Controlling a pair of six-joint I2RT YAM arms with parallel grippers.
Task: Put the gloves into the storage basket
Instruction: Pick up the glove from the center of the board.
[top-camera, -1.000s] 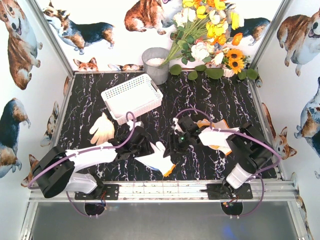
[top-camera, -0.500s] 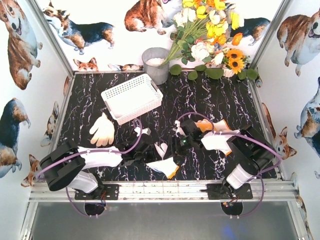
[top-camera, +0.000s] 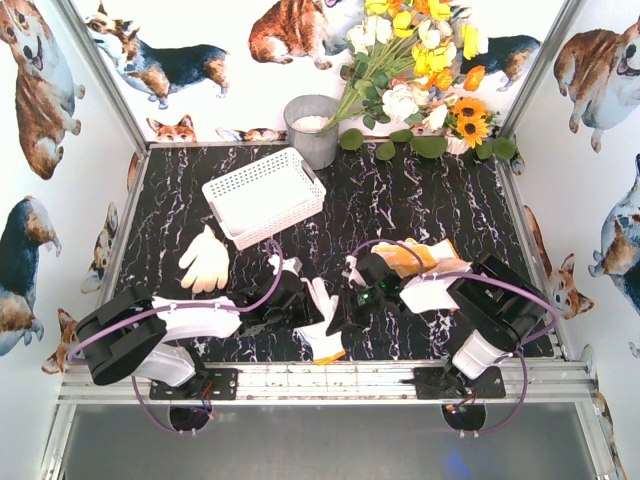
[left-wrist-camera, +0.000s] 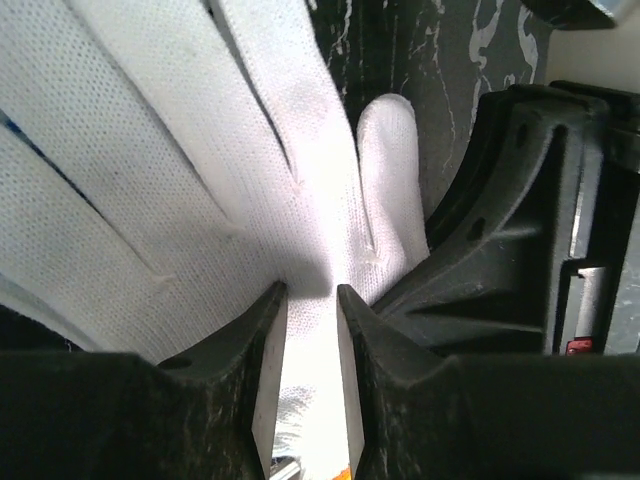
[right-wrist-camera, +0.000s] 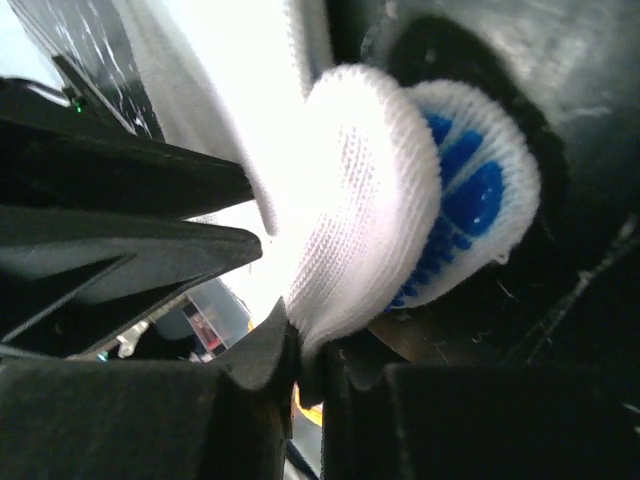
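A white glove (top-camera: 322, 322) with blue palm dots lies bunched near the table's front edge, between both grippers. My left gripper (top-camera: 303, 303) is slightly open over its knit fabric (left-wrist-camera: 200, 180), with no cloth pinched between the jaws (left-wrist-camera: 312, 295). My right gripper (top-camera: 345, 308) is shut on a fold of the same glove (right-wrist-camera: 370, 180), whose blue dots (right-wrist-camera: 465, 195) show; the jaws (right-wrist-camera: 308, 340) are tight. A pale yellow glove (top-camera: 205, 258) lies flat at left. An orange-trimmed glove (top-camera: 408, 257) lies partly under the right arm. The white latticed storage basket (top-camera: 262, 195) stands behind, with nothing inside.
A grey round pot (top-camera: 312, 128) and a bunch of flowers (top-camera: 420, 70) stand along the back wall. Printed walls close in the left, right and back sides. The metal rail (top-camera: 320, 380) runs along the front edge.
The right gripper has shut on the white glove. The glove, already bunched a second ago, is still bunched and folded between the two grippers. The left gripper has shifted slightly right.
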